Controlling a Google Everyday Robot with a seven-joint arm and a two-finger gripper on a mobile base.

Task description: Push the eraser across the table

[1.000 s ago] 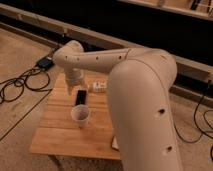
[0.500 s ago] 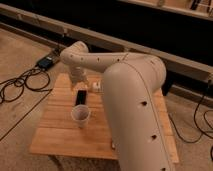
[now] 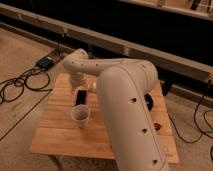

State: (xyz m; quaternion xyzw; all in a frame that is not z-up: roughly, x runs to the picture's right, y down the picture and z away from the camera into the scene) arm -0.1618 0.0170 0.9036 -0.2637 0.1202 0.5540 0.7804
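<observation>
White gripper (image 3: 78,84) hangs left of centre, just beside the flat black rectangular eraser (image 3: 81,96) on the light wooden table (image 3: 57,131); its opening I cannot tell.

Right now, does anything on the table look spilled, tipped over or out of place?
Nothing stands out. The paper cup stands upright, and the eraser lies flat on the table just behind it, with no spill in sight. The gripper sits low at the eraser's far end. The arm hides part of the table.
</observation>
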